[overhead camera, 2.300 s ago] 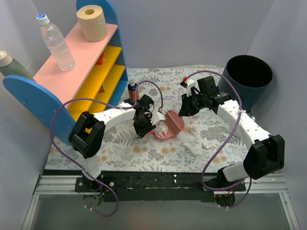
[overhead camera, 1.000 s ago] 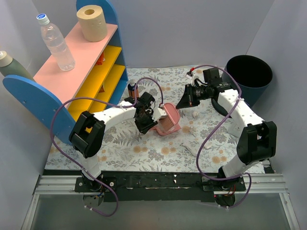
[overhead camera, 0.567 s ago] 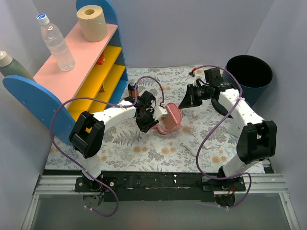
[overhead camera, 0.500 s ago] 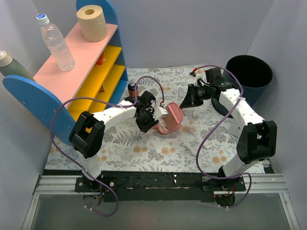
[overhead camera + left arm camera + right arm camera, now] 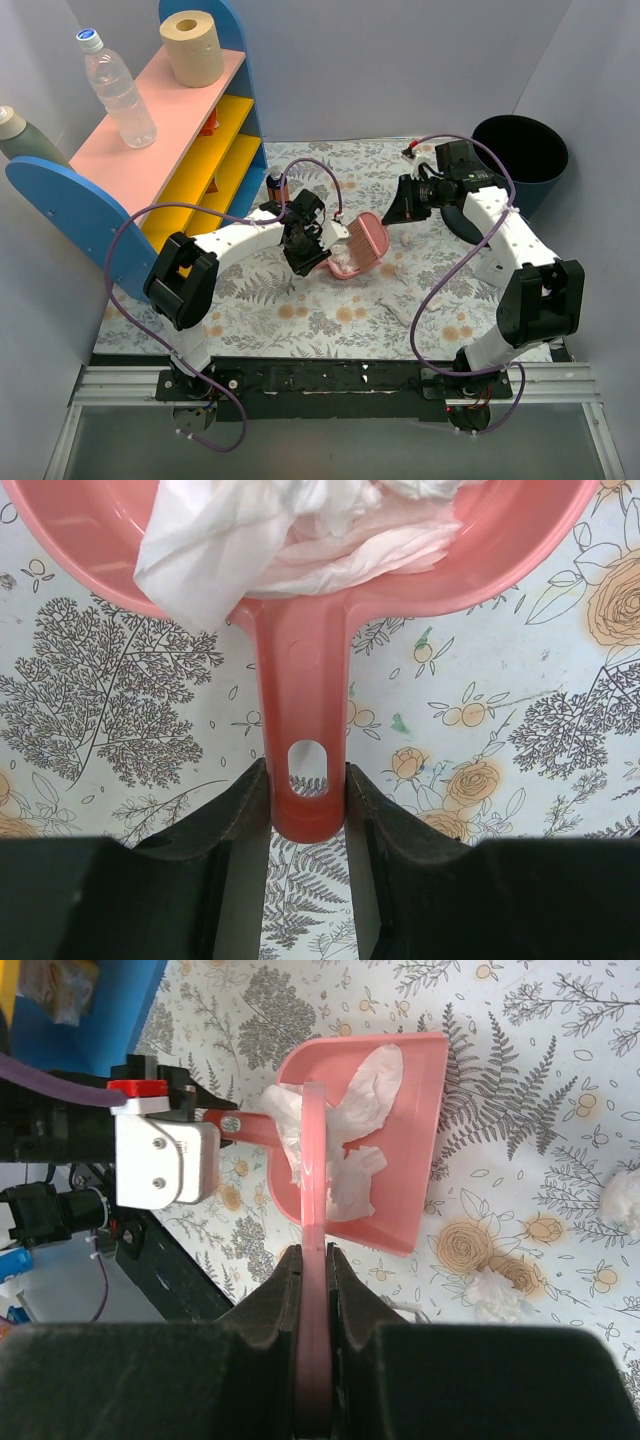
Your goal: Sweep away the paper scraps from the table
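Note:
My left gripper (image 5: 316, 250) (image 5: 305, 792) is shut on the handle of the pink dustpan (image 5: 347, 267) (image 5: 300, 710), which rests on the flower-print table (image 5: 300, 310). Several white paper scraps (image 5: 290, 530) (image 5: 358, 1120) lie in the pan. My right gripper (image 5: 393, 214) (image 5: 313, 1256) is shut on a flat pink brush (image 5: 368, 236) (image 5: 313, 1150) and holds it edge-on over the pan (image 5: 405, 1185). Loose scraps lie on the cloth to the pan's right (image 5: 405, 240) (image 5: 400, 314) (image 5: 625, 1200) (image 5: 495, 1292).
A dark round bin (image 5: 520, 160) stands at the back right. A blue-pink-yellow shelf (image 5: 170, 150) fills the left, with a beige paper roll (image 5: 192, 47) and a clear bottle (image 5: 117, 88) on top. A small bottle (image 5: 277, 186) stands by the shelf.
My right gripper has moved only a little and still holds the brush at the pan. The scraps now lie gathered in the pan. The left gripper and pan have barely moved.

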### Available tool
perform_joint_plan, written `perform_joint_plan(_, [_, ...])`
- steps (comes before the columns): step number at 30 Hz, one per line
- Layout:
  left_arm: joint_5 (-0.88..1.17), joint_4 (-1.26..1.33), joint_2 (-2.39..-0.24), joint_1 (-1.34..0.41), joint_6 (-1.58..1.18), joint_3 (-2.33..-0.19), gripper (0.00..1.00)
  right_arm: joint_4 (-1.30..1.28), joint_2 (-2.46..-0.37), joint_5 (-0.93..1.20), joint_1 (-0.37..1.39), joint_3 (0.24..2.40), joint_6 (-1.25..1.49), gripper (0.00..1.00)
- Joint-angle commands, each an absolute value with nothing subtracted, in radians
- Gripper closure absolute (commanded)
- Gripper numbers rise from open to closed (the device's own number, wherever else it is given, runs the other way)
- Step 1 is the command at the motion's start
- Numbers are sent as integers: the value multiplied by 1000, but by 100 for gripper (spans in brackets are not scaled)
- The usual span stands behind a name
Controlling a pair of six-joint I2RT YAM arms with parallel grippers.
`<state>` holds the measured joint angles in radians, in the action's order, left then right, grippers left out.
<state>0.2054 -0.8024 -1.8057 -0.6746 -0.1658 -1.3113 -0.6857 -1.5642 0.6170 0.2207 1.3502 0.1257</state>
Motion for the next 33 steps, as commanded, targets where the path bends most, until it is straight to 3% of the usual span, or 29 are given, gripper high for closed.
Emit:
perform_joint_plan(1, [209,-778,-1761,-678,-172,-1344,100,-675,-1503,698,201,1394,117,99])
perform_joint_plan(9, [203,-775,-1763,-678,-161,-1353,100,-716,-1486,625,158,1520,54,99])
perform_joint_plan(19, [181,-848,-1861,-678,-158,-1547,100,-890,-1388,283,132,1701,-199,99])
perform_joint_plan(33, [112,-946,-2143,-678,-169,-1977,100,-913,-836,17,89,1289,-293,99])
